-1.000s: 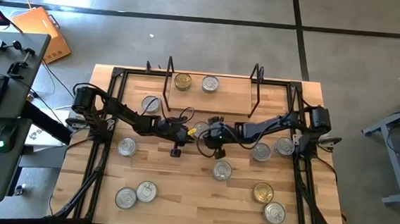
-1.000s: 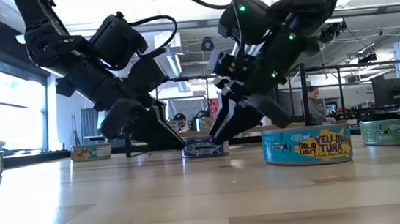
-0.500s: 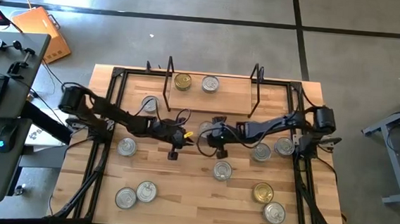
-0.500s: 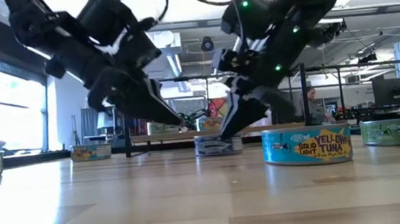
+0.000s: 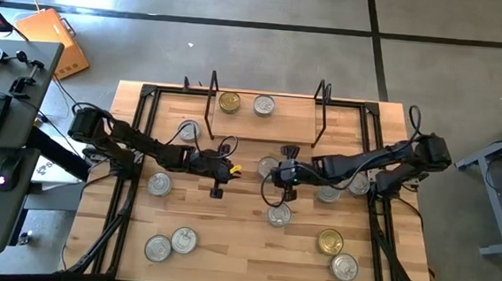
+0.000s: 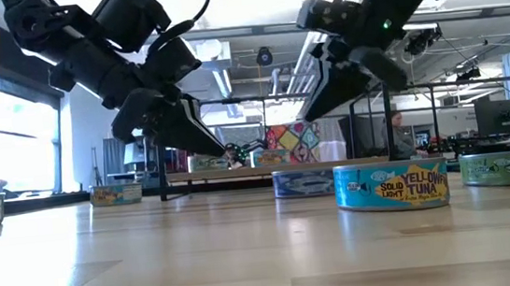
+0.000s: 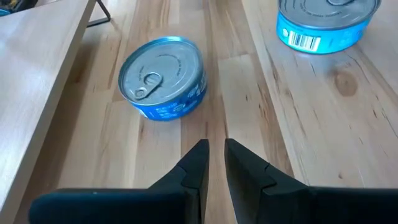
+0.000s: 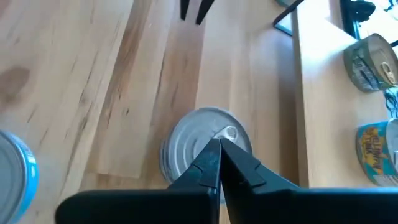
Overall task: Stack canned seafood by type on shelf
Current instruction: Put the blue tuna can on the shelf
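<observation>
The right gripper (image 5: 275, 170) has risen off the silver-lidded can (image 5: 268, 167), fingers now pressed together on nothing; the can stays on the table before the shelf (image 5: 296, 126). The left gripper (image 5: 234, 169), nearly closed and empty, hovers beside it: no pick yet.

High view: directly above, facing straight down, far enough to take in the whole table (image 5: 226, 245), shelf (image 5: 265, 124) and surrounding floor. Low view: at tabletop height by one table edge, facing level across it into the room. Wrist views: each close above the tabletop, angled down past its own fingers. All four views share the can (image 5: 269, 167) (image 6: 304, 182) (image 7: 163, 77) (image 8: 202, 134) at the table's middle.
</observation>
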{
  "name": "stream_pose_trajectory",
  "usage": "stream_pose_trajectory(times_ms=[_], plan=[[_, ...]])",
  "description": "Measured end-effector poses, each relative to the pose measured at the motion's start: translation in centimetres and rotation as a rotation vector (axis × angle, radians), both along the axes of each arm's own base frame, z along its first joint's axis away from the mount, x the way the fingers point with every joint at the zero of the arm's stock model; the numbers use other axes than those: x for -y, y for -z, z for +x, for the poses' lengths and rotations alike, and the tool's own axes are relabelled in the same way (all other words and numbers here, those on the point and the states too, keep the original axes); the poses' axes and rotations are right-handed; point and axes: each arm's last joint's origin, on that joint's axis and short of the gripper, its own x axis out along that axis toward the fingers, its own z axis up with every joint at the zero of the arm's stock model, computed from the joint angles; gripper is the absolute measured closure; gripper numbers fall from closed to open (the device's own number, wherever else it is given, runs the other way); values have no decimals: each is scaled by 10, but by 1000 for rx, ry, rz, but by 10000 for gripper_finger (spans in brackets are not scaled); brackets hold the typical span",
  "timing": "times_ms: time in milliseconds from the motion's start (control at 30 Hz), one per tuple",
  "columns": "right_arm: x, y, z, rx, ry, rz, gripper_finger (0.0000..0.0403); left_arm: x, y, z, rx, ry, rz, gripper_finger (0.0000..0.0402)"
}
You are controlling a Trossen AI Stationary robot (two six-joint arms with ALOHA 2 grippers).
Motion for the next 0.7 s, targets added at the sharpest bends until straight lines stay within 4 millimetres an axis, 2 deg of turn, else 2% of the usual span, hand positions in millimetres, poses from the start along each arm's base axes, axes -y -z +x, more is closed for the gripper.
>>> stream_pose_trajectory(times_ms=[167,300,400,600,700], plan=[[-1,2,1,-13,-58,84,402,0,0,0,1,5,6,360],[5,13,5,-49,-78,166,394,0,0,0,5,5,7,360],[11,20,8,-67,-73,192,356,0,0,0,5,5,7,360],[20,39,19,-84,-88,194,250,0,0,0,3,5,6,360],[19,55,21,-134,-79,128,237,0,0,0,1,5,7,360]])
